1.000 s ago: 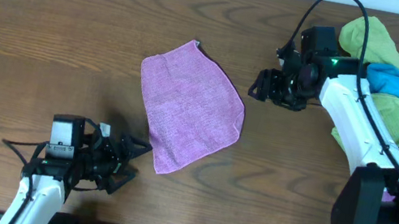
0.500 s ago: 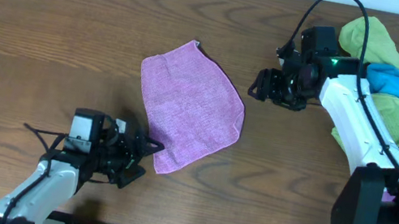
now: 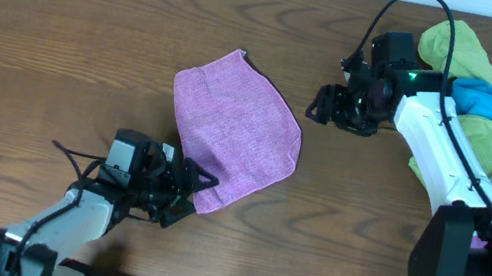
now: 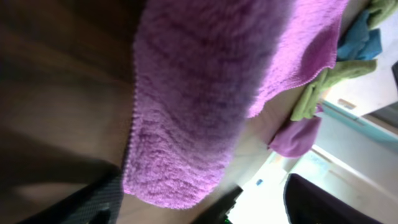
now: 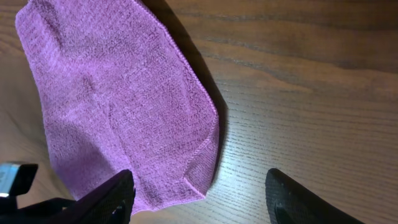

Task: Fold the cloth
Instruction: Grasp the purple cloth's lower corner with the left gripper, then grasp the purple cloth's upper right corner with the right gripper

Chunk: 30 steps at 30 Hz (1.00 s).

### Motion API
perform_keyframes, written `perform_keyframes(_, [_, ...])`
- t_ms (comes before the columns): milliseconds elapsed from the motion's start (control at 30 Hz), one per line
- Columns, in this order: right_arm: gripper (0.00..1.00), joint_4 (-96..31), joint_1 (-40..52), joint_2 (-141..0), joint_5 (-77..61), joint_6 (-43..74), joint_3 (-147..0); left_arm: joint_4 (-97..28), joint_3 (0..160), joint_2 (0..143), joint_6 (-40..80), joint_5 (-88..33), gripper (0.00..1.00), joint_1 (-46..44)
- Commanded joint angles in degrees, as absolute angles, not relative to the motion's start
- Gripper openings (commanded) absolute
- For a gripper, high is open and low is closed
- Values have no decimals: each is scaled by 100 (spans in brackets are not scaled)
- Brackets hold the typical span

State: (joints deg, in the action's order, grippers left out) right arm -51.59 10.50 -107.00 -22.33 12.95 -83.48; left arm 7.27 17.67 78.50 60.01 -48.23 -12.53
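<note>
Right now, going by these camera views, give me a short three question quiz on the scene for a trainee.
1. True or false: the cloth is already folded in half.
2. Fill the gap: the right gripper is beside the cloth's right corner, its jaws ___ and nothing between them.
3. Which gripper is at the cloth's near corner? A. the left gripper B. the right gripper C. neither

Key:
1. False. It lies spread flat on the table.
2. open
3. A
</note>
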Motion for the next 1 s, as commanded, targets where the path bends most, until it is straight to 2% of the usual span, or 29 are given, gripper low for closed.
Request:
perform_keyframes(0, [68,-5168,1046,-10595,-2298,1280,-8324,628,1612,8117,5981,-4060,74,-1317])
perform_keyframes(33, [68,-5170,1048,-10595,-2298,1280,-8324,628,1612,8138,5977,-4003,72,-1317])
perform_keyframes(100, [68,-5181,1046,-10595,-2298,1280,-8324,631,1612,8184,5955,-3922,61,-1317])
perform_keyframes(167, [68,-5183,1046,-10595,-2298,1280,-8324,628,1612,8232,5907,-3859,42,-1317])
perform_keyframes(200, [68,-5183,1046,-10595,-2298,1280,-8324,631,1612,8250,5885,-3830,35,-1317])
perform_keyframes(433, [68,-5234,1048,-10595,-2296,1275,-8324,714,1612,8250,5784,-3800,8,-1317])
perform_keyframes(700, [69,-5561,1059,-10600,-2241,884,-8320,1747,1649,8248,5789,-4375,6,-1310])
perform_keyframes(967, [68,-5603,1059,-10604,-2235,849,-7852,1916,1922,8239,5784,-4821,6,-1310])
